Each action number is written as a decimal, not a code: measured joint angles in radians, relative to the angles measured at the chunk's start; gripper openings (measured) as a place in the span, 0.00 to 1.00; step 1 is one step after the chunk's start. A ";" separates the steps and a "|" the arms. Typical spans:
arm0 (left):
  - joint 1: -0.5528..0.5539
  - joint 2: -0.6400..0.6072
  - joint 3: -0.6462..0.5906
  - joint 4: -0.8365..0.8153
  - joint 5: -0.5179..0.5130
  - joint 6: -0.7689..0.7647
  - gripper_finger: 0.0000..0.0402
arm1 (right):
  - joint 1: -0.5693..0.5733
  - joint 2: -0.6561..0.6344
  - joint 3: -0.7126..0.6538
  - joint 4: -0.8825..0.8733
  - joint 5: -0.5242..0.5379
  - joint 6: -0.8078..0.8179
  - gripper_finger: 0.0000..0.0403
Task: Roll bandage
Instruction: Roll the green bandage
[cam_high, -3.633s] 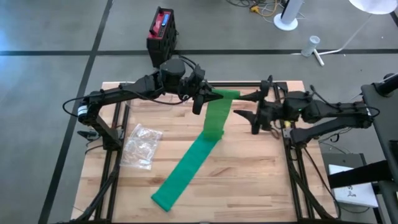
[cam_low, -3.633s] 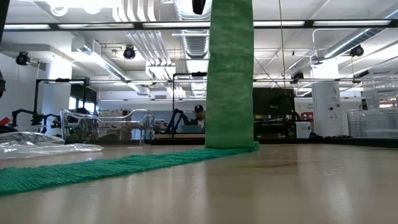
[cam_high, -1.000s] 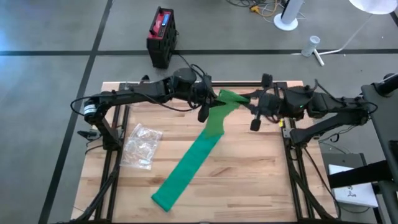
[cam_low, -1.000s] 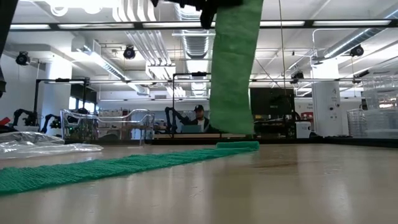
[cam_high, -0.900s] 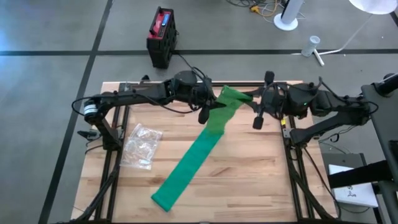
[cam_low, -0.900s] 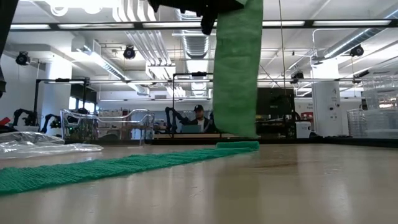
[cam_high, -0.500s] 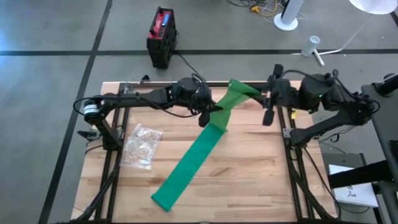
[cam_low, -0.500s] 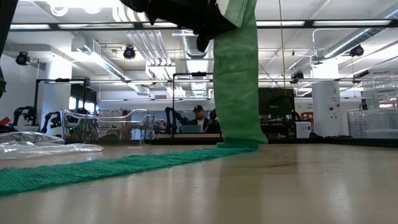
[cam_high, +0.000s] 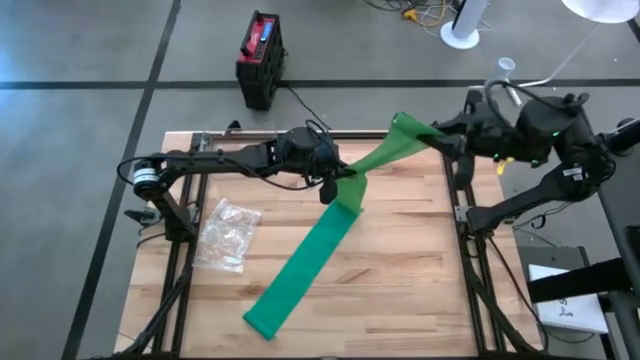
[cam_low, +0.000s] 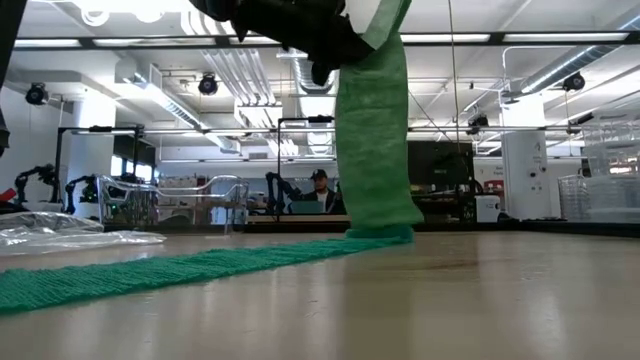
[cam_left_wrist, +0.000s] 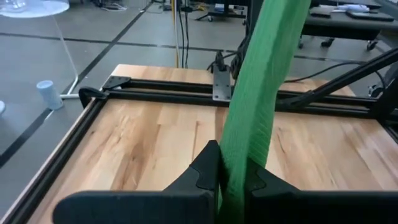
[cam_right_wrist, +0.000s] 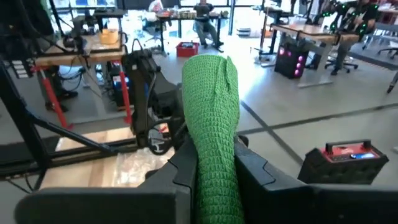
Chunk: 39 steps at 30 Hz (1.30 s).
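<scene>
A long green bandage (cam_high: 310, 255) lies slantwise on the wooden table (cam_high: 400, 290), its near end at the front. A separate, lighter green band rises from its far end to my left gripper (cam_high: 338, 184), which is shut on it over the table's far middle. From there it climbs to my right gripper (cam_high: 434, 136), held high near the far right corner and shut on its far end. The low view shows the lighter band (cam_low: 375, 130) hanging flat down to the table. My left gripper pinches the lighter band across its width (cam_left_wrist: 239, 177) between its two fingers (cam_left_wrist: 208, 168), partway along the strip. The fingers come from the table's left, slanting slightly down. Below them the strip drops to the table; above them it runs up to the right gripper. My right gripper pinches the lighter band near its far end (cam_right_wrist: 214, 158) between both fingers (cam_right_wrist: 186, 168), coming about level from the table's right. A bunched stub of the end (cam_right_wrist: 211, 87) sticks out past the fingertips. This end is lifted clear of the table.
A crumpled clear plastic bag (cam_high: 228, 232) lies at the table's left. Black frame rails (cam_high: 185, 250) run along the table's left, right and far sides. A red and black box (cam_high: 260, 55) stands on the floor beyond the far edge.
My right gripper has risen and drawn back toward the table's far right corner, rolling its wrist and carrying the lighter band's end with it. My left gripper has sunk clearly and closed. The span of lighter band between them has lengthened; the bandage on the table has stayed.
</scene>
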 joint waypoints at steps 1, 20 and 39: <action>0.000 0.000 -0.001 -0.008 -0.002 0.000 0.00 | 0.000 0.001 0.016 -0.015 -0.002 0.001 0.13; -0.003 -0.025 0.037 -0.044 -0.013 0.132 0.04 | 0.000 0.034 -0.027 -0.013 0.037 -0.271 0.13; -0.008 -0.299 0.151 -0.302 -0.126 0.354 0.71 | -0.002 0.025 -0.195 0.209 0.040 -0.542 0.13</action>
